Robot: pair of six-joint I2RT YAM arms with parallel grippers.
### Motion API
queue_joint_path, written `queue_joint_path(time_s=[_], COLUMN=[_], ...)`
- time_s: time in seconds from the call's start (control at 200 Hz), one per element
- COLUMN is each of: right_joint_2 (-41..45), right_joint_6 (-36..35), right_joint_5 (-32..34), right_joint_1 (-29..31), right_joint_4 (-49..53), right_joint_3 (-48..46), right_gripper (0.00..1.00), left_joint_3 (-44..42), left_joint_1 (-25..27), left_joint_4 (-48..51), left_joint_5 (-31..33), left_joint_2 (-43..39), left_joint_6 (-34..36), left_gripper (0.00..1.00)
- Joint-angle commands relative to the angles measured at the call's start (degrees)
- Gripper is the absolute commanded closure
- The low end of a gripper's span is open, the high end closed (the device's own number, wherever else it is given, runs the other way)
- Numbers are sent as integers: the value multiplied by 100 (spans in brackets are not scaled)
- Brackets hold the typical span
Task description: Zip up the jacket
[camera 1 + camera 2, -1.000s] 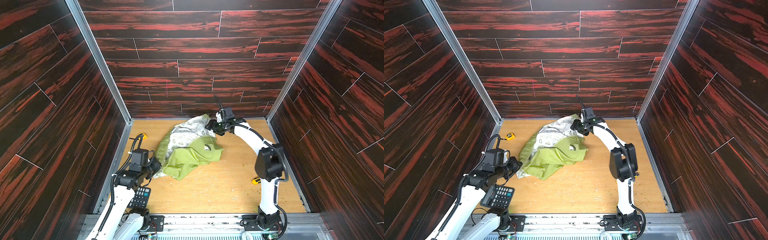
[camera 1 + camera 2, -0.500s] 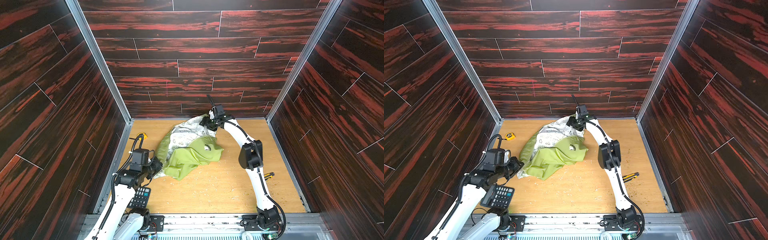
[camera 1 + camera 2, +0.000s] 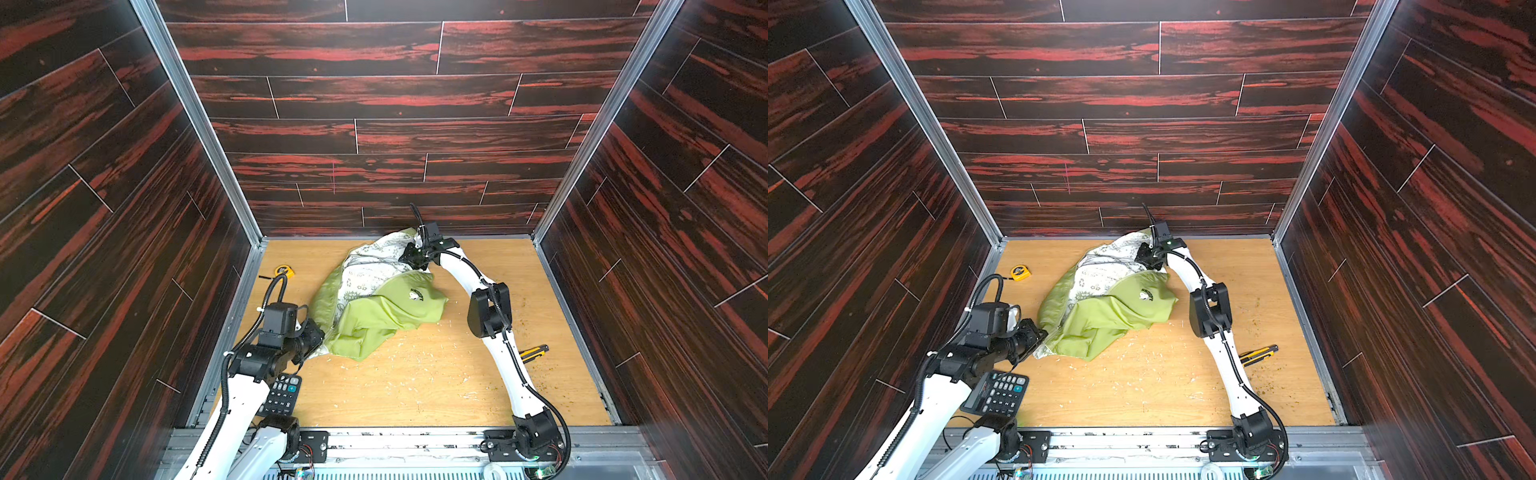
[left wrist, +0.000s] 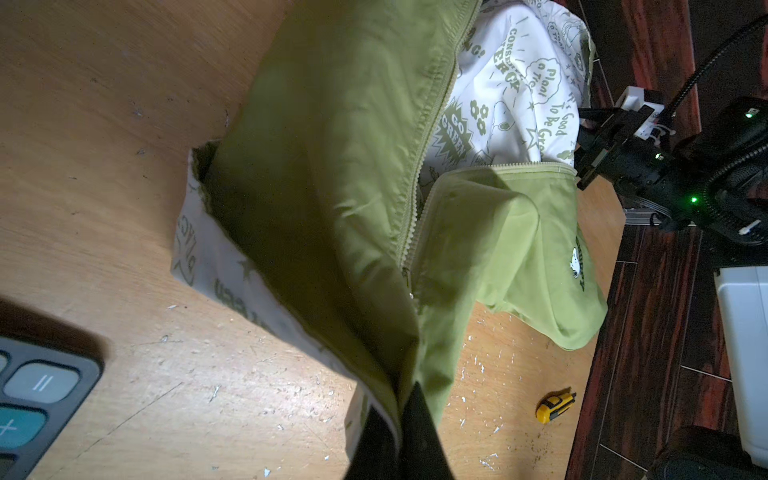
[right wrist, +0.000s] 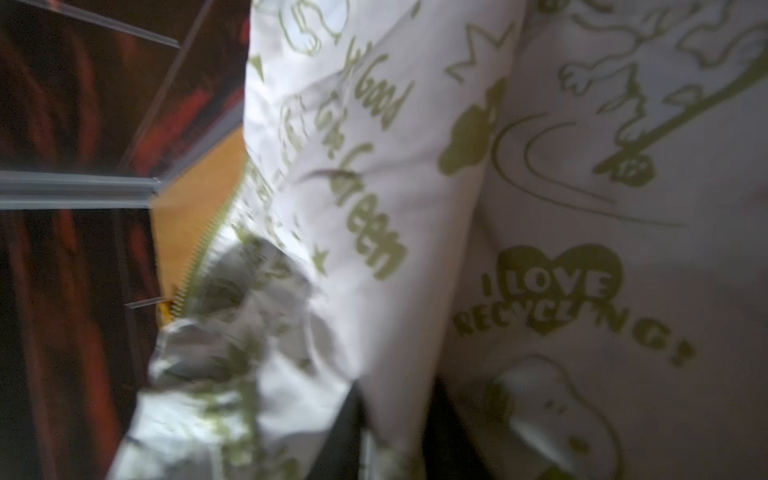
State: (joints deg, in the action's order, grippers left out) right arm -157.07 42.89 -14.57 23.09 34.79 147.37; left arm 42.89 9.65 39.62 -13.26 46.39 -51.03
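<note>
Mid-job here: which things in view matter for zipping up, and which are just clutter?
For the job:
jacket, its zipper, left gripper and right gripper, both on its fabric.

Lying about:
tape measure, calculator, utility knife.

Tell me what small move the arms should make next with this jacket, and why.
Probably draw the right gripper gently away from the left gripper, pulling the jacket taut: each pinches an opposite end, yet the cloth lies bunched and the zipper gapes open.
</note>
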Motion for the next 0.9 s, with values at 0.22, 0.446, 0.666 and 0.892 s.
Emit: queue_joint_path(time_s=[0.22, 0.446, 0.666, 0.892], right_joint_2=[1399, 3413, 5641, 6905], right_joint_6=[-356, -360, -440, -461], right_joint_5=[-729, -1433, -1601, -1405], right_joint_1=[-645, -1359, -1926, -1970], right_joint_4=[-354, -1321, -2412, -2784], right_joint_3=[-679, -2657, -6058, -9059], right_gripper=[100, 100, 100, 100], left_joint_3=[-282, -228, 417, 1215], left_joint_1=[10, 6, -2, -15], left_joint_4=[-199, -600, -883, -885], left_joint_5=[442, 636, 833, 934], left_joint_2=[66, 383, 1141, 2049], left_joint_6=[56, 248, 692, 1061], left_gripper=[100, 100, 100, 100])
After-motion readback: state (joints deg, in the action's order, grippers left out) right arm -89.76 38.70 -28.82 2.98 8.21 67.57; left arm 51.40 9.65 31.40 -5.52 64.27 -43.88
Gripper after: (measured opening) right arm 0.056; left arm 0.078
